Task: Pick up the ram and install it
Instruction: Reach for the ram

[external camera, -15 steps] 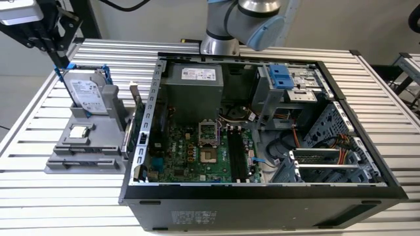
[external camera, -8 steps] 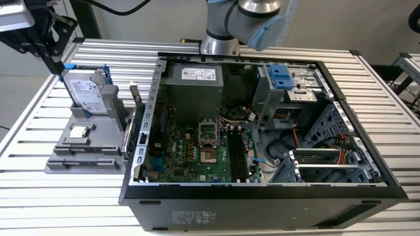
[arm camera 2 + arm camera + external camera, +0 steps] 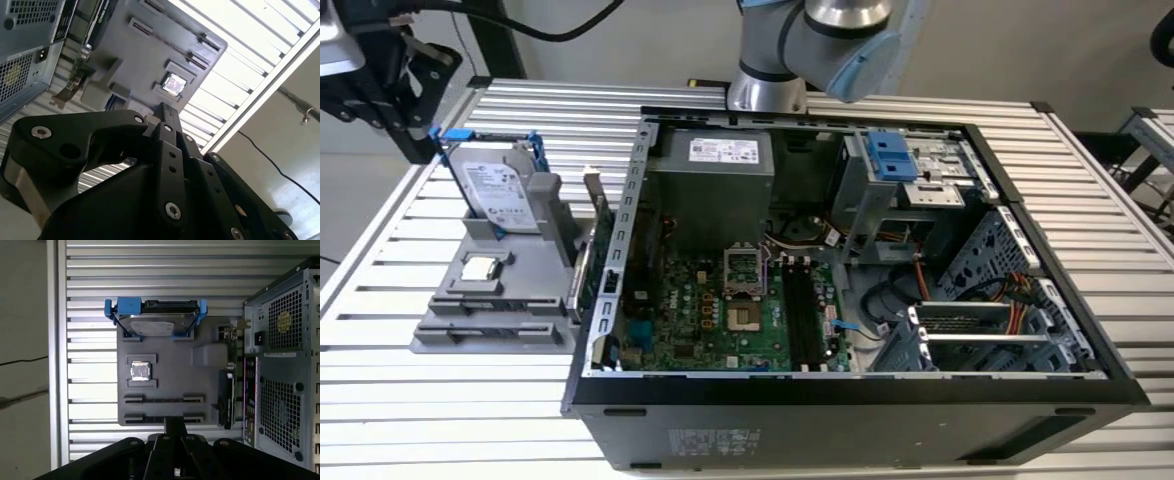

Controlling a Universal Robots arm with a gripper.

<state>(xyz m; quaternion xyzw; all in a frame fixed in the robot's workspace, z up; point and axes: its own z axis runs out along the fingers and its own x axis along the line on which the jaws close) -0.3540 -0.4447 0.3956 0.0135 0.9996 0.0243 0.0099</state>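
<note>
While the end effector [image 3: 175, 425] hangs high over the grey fixture [image 3: 170, 365], you have it drawn shut. In both wrist views the fingertips [image 3: 167, 114] meet with no gap I can make out, and I cannot tell whether anything thin is pinched there.

I cannot tell where the ram is either. The fixture's two long holders [image 3: 164, 400] read as thin dark lines, so a stick standing edge-on would be hard to pick out. The motherboard's black slots [image 3: 795, 315] inside the open computer case [image 3: 854, 405] give no clear answer.

The fixture lies on the slatted tabletop [image 3: 454, 420], between the case and the tabletop's edge at the exterior view's left. The hard drive [image 3: 157, 322] in its blue frame stands at the fixture's end toward the edge where the arm [image 3: 814, 40] is based. The square chip [image 3: 139, 371] sits mid-fixture, and a graphics card [image 3: 227, 400] stands just beside the case.

My judgement: settle the ram's place first. Then square the closing line across the stick's flat faces and centre on its length. Keep the linkage clear of the drive and the card, which crowd the holders.
</note>
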